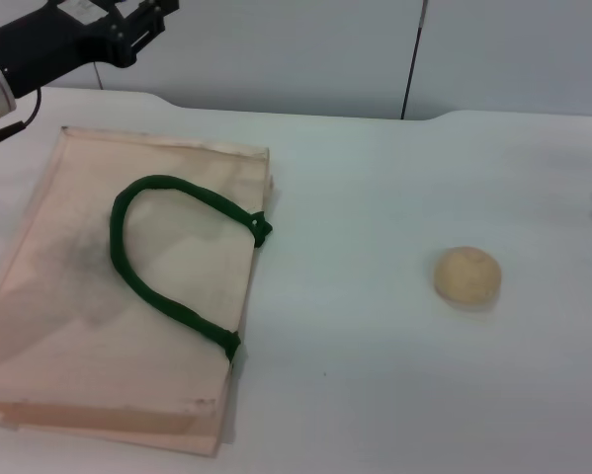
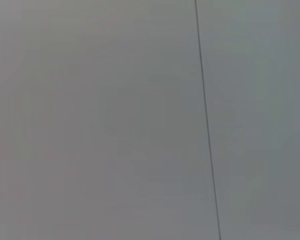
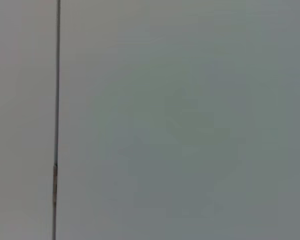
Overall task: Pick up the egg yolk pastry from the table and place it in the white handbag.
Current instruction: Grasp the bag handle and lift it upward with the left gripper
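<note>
pastry (image 1: 466,276) on table (image 1: 375,375), handbag (image 1: 127,286) flat

Soft even light, faint shadows, slightly hazy wrist views

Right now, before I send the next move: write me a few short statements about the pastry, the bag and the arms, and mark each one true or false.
1. The egg yolk pastry is already inside the white handbag. False: it sits on the bare table, apart from the bag and to its right.
2. The handbag lies flat on the table. True.
3. A green rope handle rests on top of the bag. True.
4. The left gripper is holding the pastry. False: it is raised at the far left, above the bag's far corner, holding nothing.
5. The right gripper is over the pastry. False: it shows in no view.
</note>
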`<control>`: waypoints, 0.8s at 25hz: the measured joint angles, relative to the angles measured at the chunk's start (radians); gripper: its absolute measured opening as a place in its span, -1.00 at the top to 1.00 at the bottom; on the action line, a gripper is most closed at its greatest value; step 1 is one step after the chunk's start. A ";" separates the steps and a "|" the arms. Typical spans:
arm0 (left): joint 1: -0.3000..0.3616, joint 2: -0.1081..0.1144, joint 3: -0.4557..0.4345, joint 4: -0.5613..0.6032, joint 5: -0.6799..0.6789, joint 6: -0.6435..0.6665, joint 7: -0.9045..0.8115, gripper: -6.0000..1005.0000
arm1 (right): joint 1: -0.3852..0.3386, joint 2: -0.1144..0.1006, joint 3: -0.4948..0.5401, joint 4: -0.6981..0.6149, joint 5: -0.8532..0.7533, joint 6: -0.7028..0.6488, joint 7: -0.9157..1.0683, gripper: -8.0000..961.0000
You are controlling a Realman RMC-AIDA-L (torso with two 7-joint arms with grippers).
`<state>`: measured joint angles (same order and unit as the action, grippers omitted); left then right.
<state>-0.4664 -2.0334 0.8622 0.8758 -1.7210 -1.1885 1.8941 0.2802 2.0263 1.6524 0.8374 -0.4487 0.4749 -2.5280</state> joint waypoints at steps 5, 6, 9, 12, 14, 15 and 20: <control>0.024 -0.001 0.000 0.031 0.000 -0.003 -0.034 0.31 | 0.001 0.000 -0.001 -0.002 0.000 0.000 0.000 -0.20; 0.032 -0.001 0.000 0.042 0.004 -0.003 -0.050 0.32 | 0.001 0.000 -0.001 -0.002 0.000 0.000 0.000 -0.20; 0.053 -0.005 0.001 0.115 0.053 0.001 -0.138 0.35 | 0.001 0.000 -0.006 -0.004 0.001 0.001 0.001 -0.20; 0.078 -0.008 0.008 0.225 0.137 0.008 -0.272 0.34 | 0.001 0.000 -0.013 -0.005 0.002 -0.004 0.001 -0.20; 0.087 -0.008 0.012 0.281 0.189 0.015 -0.359 0.33 | 0.002 0.000 -0.015 -0.005 0.002 -0.005 0.002 -0.20; 0.090 -0.008 0.012 0.306 0.214 0.018 -0.398 0.33 | 0.002 0.000 -0.015 -0.005 0.002 -0.005 0.002 -0.20; 0.106 -0.006 0.020 0.471 0.395 0.013 -0.645 0.32 | 0.008 0.000 -0.022 -0.005 0.002 -0.006 0.004 -0.20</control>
<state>-0.3601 -2.0390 0.8826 1.3464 -1.3256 -1.1759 1.2486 0.2880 2.0264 1.6302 0.8326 -0.4464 0.4693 -2.5241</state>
